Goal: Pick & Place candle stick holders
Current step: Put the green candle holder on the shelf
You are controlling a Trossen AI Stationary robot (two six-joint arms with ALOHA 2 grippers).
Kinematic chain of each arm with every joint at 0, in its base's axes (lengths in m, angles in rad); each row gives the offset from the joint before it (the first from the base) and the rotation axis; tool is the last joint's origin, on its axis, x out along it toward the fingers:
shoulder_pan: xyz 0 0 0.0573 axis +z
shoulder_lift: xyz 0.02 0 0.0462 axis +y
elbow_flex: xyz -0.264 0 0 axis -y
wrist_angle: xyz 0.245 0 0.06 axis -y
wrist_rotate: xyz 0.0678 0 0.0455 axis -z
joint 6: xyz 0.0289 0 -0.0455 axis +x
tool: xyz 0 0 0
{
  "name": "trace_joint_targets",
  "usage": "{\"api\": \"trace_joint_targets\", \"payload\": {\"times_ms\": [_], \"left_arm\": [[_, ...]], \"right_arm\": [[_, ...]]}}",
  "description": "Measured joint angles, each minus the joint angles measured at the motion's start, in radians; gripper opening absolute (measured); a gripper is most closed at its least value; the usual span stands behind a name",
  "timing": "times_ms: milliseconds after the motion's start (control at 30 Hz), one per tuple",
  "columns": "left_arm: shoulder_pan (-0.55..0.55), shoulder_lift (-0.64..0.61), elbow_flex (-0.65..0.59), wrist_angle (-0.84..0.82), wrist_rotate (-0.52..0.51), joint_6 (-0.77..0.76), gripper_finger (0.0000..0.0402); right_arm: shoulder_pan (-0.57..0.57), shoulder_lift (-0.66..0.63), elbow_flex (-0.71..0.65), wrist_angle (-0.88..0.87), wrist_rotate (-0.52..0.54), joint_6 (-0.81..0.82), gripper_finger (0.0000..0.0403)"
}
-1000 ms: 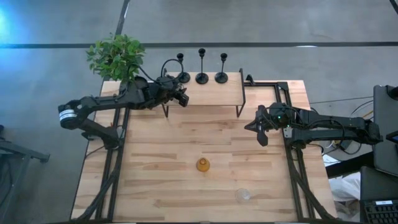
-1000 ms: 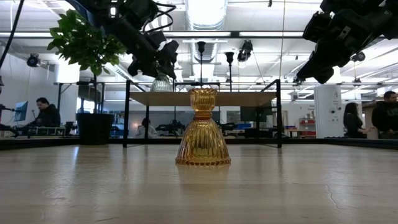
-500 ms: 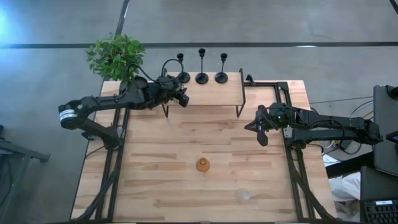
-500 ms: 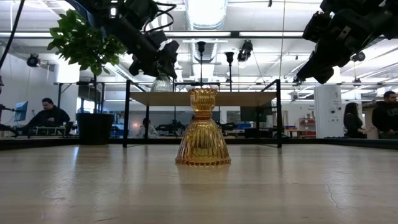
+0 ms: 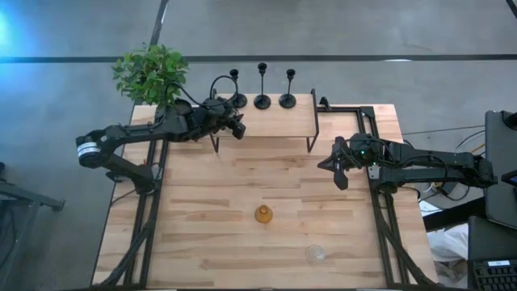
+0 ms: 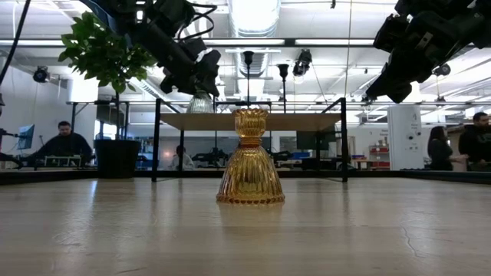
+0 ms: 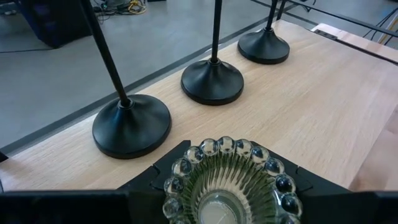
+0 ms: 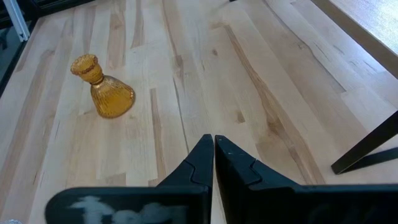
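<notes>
From above, the three candle stick holders [image 5: 262, 86] stand in a row along the far edge of the raised shelf [image 5: 275, 120]. The left gripper [image 5: 234, 127] hovers over the shelf just beside them, and the right gripper [image 5: 334, 166] waits over the table [image 5: 202, 210] on its side. An amber vase [image 5: 262, 214] and a clear vase [image 5: 315, 253] stand nearer the front edge, and a plant [image 5: 151, 71] is at the far left corner.

From table height, the amber vase [image 6: 250, 157] fills the middle. The black stems [image 6: 248, 77] rise straight up behind it, long axis vertical, cups on top.

The left wrist camera shows the claw pinching a greenish glass vase [image 7: 227, 180], its beaded mouth toward the camera, close to the nearest round base [image 7: 132, 124]. I think it is carried here to be set down in line with the holders.

The right wrist camera shows its fingers [image 8: 202, 163] pressed together and holding nothing, with the amber vase [image 8: 104, 87] well apart.
</notes>
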Motion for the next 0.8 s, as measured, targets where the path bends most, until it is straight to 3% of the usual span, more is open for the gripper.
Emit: {"api": "trace_joint_targets", "payload": {"times_ms": [433, 800], "left_arm": [[0.002, 0.0, 0.0, 0.031, 0.015, 0.005, 0.0153], [0.015, 0.0, 0.0, 0.034, 0.017, 0.032, 0.019]], "right_arm": [[0.0, 0.0, 0.0, 0.0, 0.0, 0.0, 0.0013], [0.0, 0.0, 0.0, 0.0, 0.0, 0.0, 0.0013]]}}
